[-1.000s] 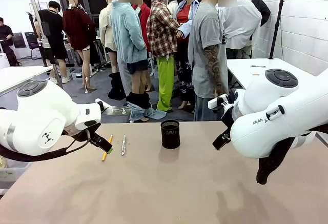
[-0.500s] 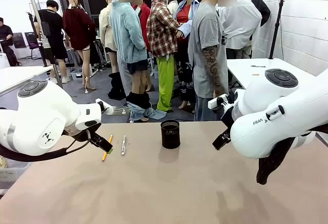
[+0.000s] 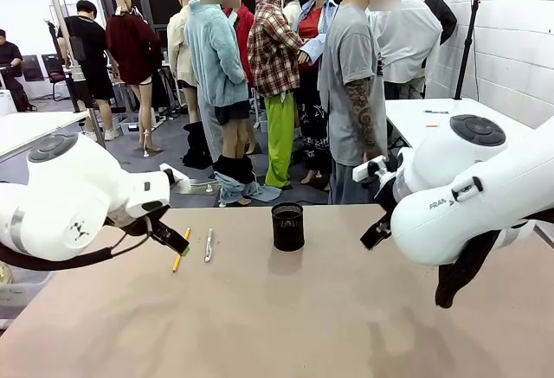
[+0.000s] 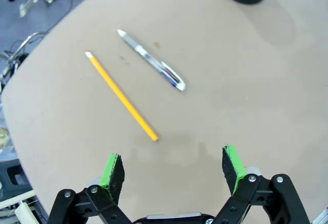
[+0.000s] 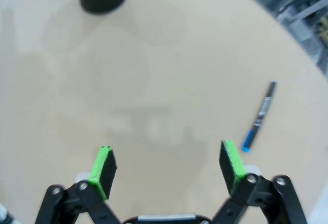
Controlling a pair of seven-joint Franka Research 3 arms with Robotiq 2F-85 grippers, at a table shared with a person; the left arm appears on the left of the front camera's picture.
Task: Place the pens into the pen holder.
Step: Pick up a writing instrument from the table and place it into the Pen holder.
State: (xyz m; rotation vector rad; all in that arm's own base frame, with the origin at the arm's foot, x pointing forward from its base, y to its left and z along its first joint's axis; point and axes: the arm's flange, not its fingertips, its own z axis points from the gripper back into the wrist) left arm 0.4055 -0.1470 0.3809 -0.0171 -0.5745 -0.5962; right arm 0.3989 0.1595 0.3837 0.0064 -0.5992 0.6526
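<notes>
Left gripper [image 4: 173, 163] hovering wide open beside yellow pencil [image 4: 122, 96] and silver pen [image 4: 151, 61]; right gripper [image 5: 167, 157] hanging open, empty, over table [image 5: 154, 70].

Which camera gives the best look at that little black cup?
The front view: the pen holder stands whole and upright on the table. The left wrist view and the right wrist view each catch its lower part, cut off by the picture's top edge.

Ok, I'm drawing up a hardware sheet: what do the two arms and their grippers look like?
Both the left arm and right arm are glossy white with rounded joints topped by dark grey caps. The right carries dark FRA lettering; a black cable loops under the left. The left gripper and right gripper are black linkages with bright green pads.
</notes>
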